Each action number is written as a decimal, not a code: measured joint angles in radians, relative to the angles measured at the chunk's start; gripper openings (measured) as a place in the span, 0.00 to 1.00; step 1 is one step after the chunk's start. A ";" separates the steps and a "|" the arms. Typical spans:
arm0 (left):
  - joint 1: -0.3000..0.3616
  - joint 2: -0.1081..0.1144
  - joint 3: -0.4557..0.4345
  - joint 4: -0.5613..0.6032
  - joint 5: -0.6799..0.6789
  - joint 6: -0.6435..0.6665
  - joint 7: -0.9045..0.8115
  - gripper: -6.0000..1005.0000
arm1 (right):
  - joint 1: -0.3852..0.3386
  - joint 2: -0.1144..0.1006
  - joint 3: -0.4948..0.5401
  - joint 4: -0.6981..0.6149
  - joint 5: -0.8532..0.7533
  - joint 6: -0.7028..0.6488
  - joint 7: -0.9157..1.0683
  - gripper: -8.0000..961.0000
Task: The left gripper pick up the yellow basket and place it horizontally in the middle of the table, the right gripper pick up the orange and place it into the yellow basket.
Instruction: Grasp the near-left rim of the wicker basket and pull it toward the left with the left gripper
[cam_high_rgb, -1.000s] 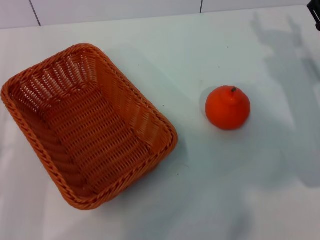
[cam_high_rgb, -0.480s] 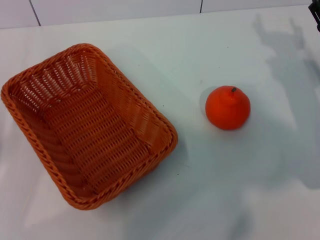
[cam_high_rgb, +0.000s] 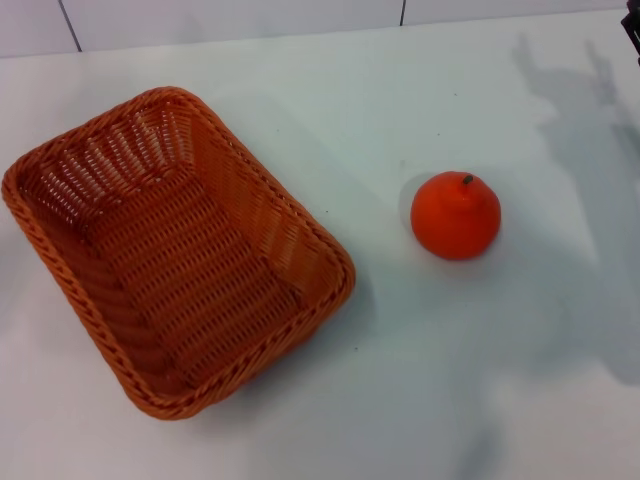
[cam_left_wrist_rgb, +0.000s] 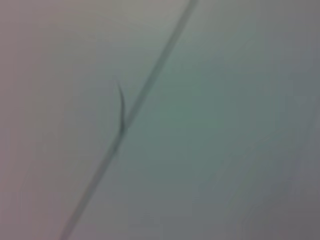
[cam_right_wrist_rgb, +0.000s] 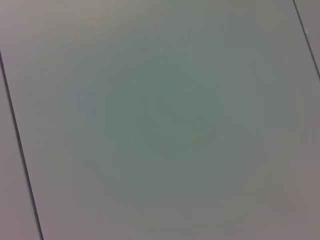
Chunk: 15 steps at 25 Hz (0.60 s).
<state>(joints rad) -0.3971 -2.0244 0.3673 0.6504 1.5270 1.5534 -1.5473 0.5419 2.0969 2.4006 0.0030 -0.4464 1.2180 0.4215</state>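
Observation:
The basket is an orange-brown woven wicker basket. It lies empty on the left of the white table, turned at a slant. The orange sits on the table to the right of the basket, apart from it, stem up. A small black part of the right gripper shows at the far right edge, well beyond the orange. The left gripper is out of view. Both wrist views show only a plain pale surface with thin dark seams.
A white panelled wall runs along the table's far edge. Shadows of the arm fall on the table at the right. Bare tabletop lies between the basket and the orange.
The arm shadows on the right of the table have shifted slightly to the right. The basket and the orange have not moved.

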 joint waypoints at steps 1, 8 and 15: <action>-0.041 0.023 0.003 0.025 0.090 -0.004 -0.068 0.77 | -0.002 0.000 0.000 0.000 0.000 0.000 0.004 0.98; -0.195 0.094 0.089 0.142 0.472 -0.016 -0.291 0.78 | -0.012 0.000 0.000 0.000 0.000 0.001 0.017 0.98; -0.276 0.087 0.246 0.321 0.725 -0.059 -0.434 0.78 | -0.017 0.001 -0.002 0.000 0.000 0.000 0.019 0.98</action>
<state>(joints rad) -0.6726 -1.9370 0.6130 0.9712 2.2519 1.4940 -1.9814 0.5249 2.0983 2.3985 0.0031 -0.4464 1.2180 0.4401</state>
